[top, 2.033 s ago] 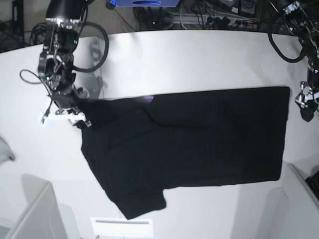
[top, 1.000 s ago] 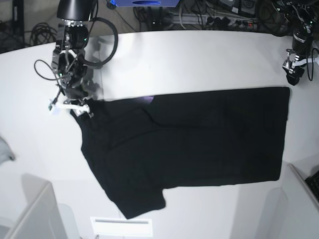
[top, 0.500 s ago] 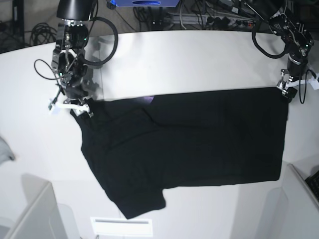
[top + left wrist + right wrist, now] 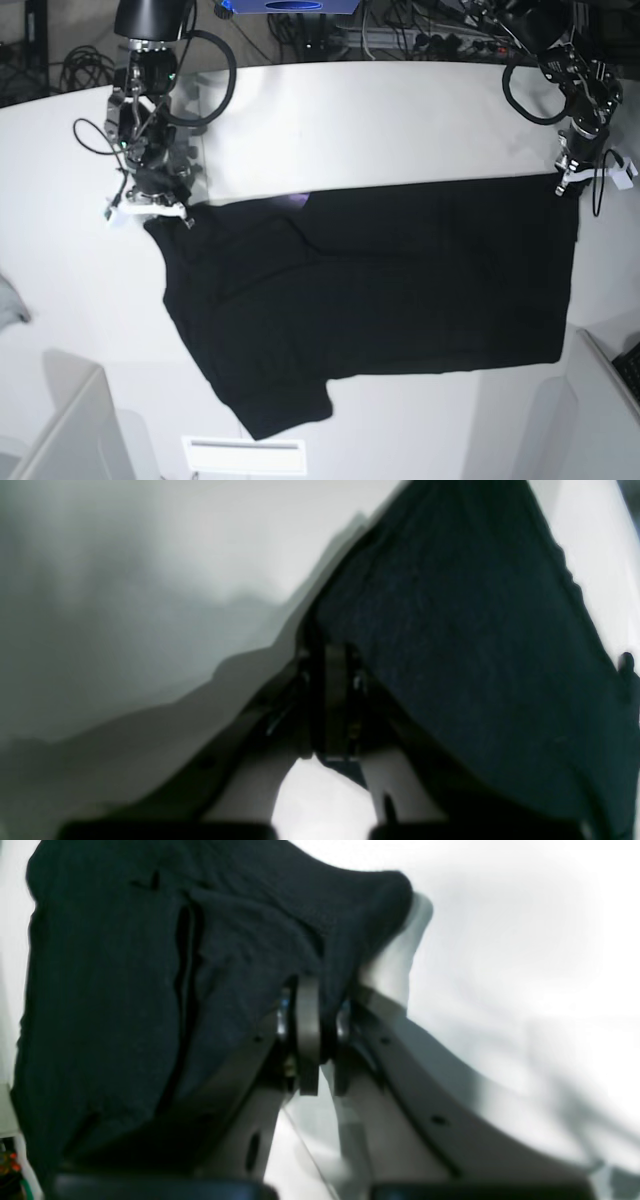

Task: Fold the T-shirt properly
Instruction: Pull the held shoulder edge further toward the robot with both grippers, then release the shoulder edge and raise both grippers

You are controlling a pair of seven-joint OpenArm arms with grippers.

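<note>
The black T-shirt (image 4: pixel 380 280) lies spread flat on the white table, plain side up, with one sleeve pointing to the front. A sliver of purple (image 4: pixel 298 200) peeks out at its far edge. My left gripper (image 4: pixel 572 183) is down at the shirt's far right corner. In the left wrist view its fingers are together on the dark cloth (image 4: pixel 475 630), so the left gripper (image 4: pixel 336 680) is shut on it. My right gripper (image 4: pixel 150 205) sits at the far left corner. Seen from the right wrist, the right gripper (image 4: pixel 312 1035) pinches a raised fold of the shirt (image 4: pixel 125 965).
A small grey cloth scrap (image 4: pixel 8 300) lies at the table's left edge. White bins stand at the front left (image 4: pixel 70 430) and front right (image 4: pixel 600 400). A white slip (image 4: pixel 245 455) lies at the front edge. Cables (image 4: pixel 430 35) run behind the table.
The left arm came down from the far right onto the shirt's far right corner and shut. The right gripper shifted slightly and shut on the far left corner.
</note>
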